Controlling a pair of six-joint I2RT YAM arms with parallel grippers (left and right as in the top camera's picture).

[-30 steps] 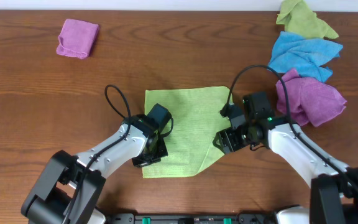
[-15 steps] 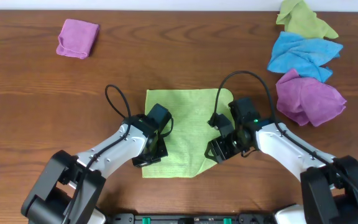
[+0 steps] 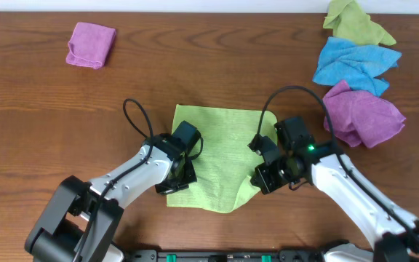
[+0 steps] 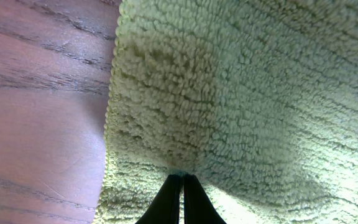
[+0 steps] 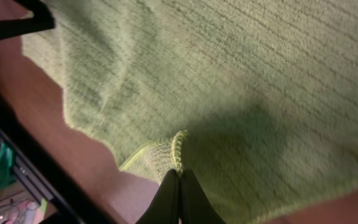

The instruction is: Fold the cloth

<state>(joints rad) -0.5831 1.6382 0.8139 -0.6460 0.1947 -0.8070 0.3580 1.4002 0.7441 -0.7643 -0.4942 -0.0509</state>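
A lime green cloth (image 3: 217, 156) lies on the wooden table between my two arms. My left gripper (image 3: 174, 182) is shut on the cloth at its near left corner; in the left wrist view the closed fingertips (image 4: 182, 177) pinch a raised fold of the cloth (image 4: 241, 93). My right gripper (image 3: 262, 177) is shut on the cloth's near right edge; in the right wrist view the closed tips (image 5: 178, 174) hold the hemmed edge of the cloth (image 5: 229, 68), which is lifted and bunched. The right side of the cloth is folded over.
A folded purple cloth (image 3: 91, 44) lies at the far left. At the far right are a crumpled green cloth (image 3: 355, 22), a blue cloth (image 3: 355, 62) and a purple cloth (image 3: 362, 115). The table's front edge is close behind both arms.
My right gripper moved leftward, then shifted back right a little. The cloth's right side is now nearer to me and bunched. The left arm stayed put.
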